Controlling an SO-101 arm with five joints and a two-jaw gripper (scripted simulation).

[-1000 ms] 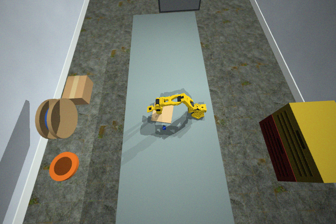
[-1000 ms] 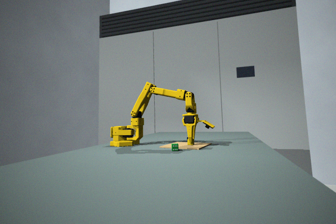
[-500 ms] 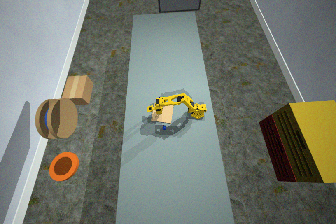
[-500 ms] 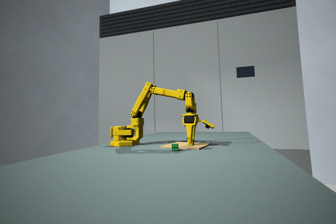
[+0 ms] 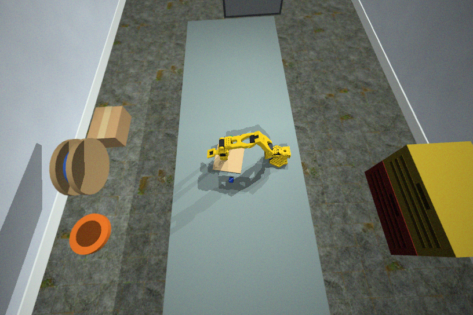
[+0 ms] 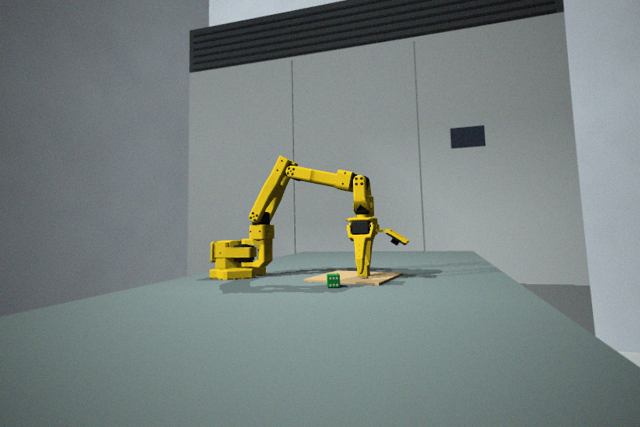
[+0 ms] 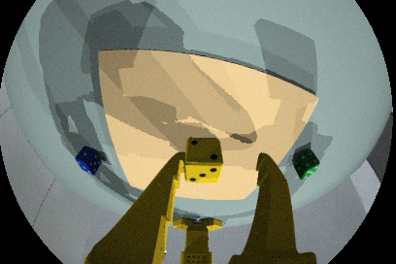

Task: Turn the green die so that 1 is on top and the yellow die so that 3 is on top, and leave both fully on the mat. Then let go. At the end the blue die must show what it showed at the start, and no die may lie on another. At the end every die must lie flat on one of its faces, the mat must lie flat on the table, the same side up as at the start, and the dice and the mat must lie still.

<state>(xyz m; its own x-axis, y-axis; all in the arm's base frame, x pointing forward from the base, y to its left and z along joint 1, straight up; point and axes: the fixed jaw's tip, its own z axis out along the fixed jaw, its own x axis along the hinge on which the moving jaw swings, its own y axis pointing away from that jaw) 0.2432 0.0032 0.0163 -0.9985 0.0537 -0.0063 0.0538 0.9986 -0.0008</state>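
- Counting the dice gives three: one yellow (image 7: 204,159), one green (image 6: 333,280) (image 7: 306,163) and one blue (image 5: 230,179) (image 7: 88,160). There is one tan mat (image 5: 233,164) (image 6: 320,278) (image 7: 146,166) and one yellow arm (image 5: 240,139) (image 6: 315,176).
- In the exterior view the arm rises from its base at centre left, bends at a high elbow, runs across to the right and drops at the wrist, with the gripper (image 5: 224,157) (image 6: 364,274) (image 7: 221,158) pointing down at the mat.
- The fingers stand partly apart and grip nothing. In the wrist view the yellow die sits between them, close by the left-hand finger in the frame, with a plain gap towards the right-hand one.
- The yellow die, below the centre of the wrist frame, shows two dark pips on its shaded upper face and three on the brighter face beneath.
- The green die is off the mat, at lower right in the wrist view; its side facing the exterior view shows six white pips.
- The blue die is also off the mat, at lower left in the wrist view; its pips are too small to count surely.
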